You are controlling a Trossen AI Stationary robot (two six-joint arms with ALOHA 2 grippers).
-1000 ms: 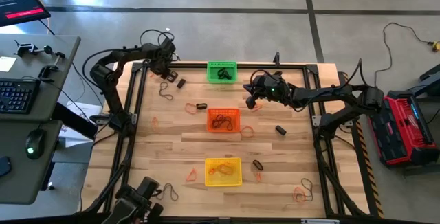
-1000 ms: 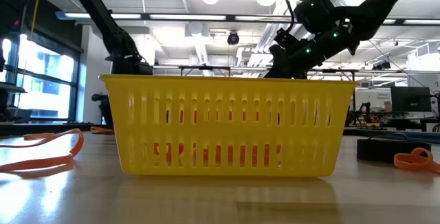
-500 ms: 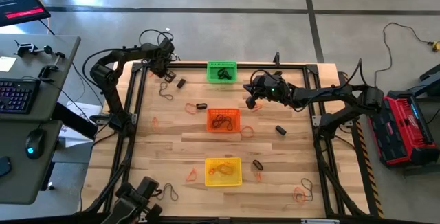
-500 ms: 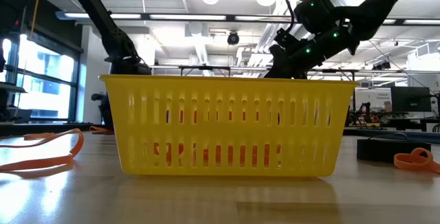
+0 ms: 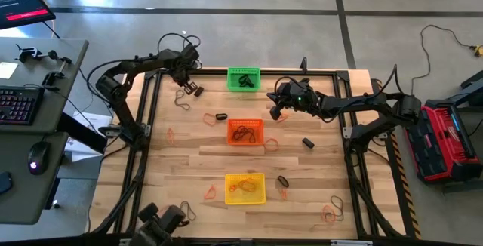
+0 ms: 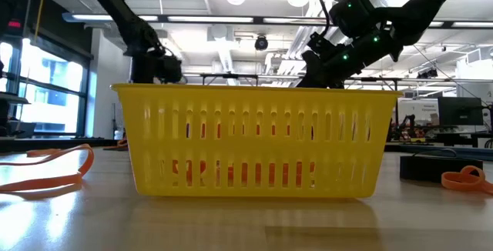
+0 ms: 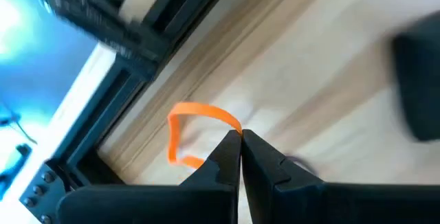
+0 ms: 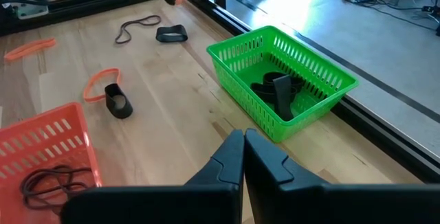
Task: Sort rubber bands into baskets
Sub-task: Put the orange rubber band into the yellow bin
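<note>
Jaws of the left gripper [image 7: 240,136] pinch an orange rubber band [image 7: 192,124], visible only by wrist camera.

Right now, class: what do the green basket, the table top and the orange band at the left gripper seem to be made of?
Green basket: probably moulded plastic, with a slightly glossy, uniform slotted mesh.
Table top: wood, likely butcher block, with pale matte jointed strips and visible grain.
Orange band: apparently rubber, a thin, floppy matte loop pinched by the shut left gripper.

Pale wooden plank table [image 5: 189,155], smooth, faintly glossy; 3 mesh plastic baskets [image 6: 250,139], shiny; rubber bands [image 7: 196,124] matt; black metal frame [image 5: 151,118].
</note>
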